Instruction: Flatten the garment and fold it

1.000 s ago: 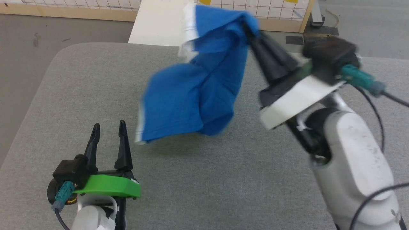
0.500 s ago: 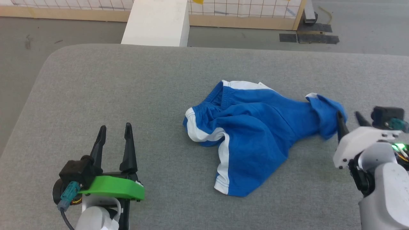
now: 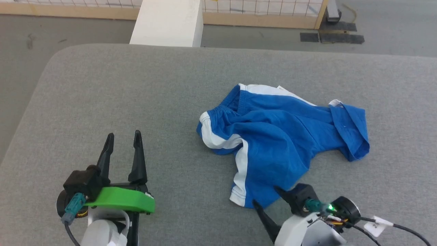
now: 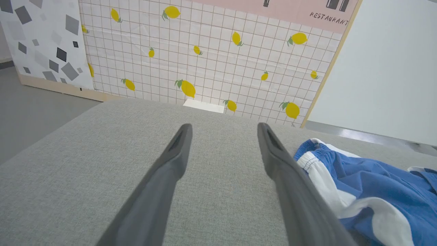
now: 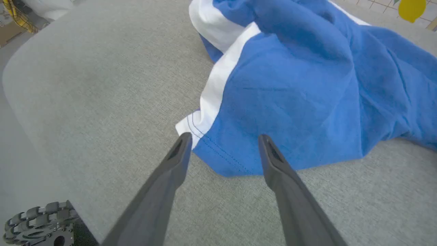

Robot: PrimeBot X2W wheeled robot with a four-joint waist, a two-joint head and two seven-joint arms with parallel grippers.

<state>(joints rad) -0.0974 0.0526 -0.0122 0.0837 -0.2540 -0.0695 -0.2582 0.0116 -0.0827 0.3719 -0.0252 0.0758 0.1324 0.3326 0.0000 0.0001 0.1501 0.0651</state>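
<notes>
The garment point(image 3: 276, 136), bright blue shorts with white edge bands, lies crumpled right of centre on the grey padded table point(image 3: 102, 89). Its elastic waistband faces the far left and one leg hem points toward me. My right gripper point(image 3: 265, 195) is open at that near hem, fingertips just short of the white-banded corner. In the right wrist view the garment point(image 5: 290, 85) spreads beyond the open right gripper point(image 5: 224, 136). My left gripper point(image 3: 123, 136) stands open at the lower left, well apart from the cloth. The left wrist view has the garment point(image 4: 375, 194) to the right of the left gripper point(image 4: 224, 126).
A white block point(image 3: 167, 22) stands past the table's far edge, with a lemon-print grid wall point(image 4: 205, 51) behind it. The table's rounded left corner drops to grey floor point(image 3: 20, 51). A roller wheel point(image 5: 34, 222) shows below the table's near edge.
A second ago my right gripper held the garment up in the air. It has let go, the garment now lies on the table, and the right gripper has moved to the near hem.
</notes>
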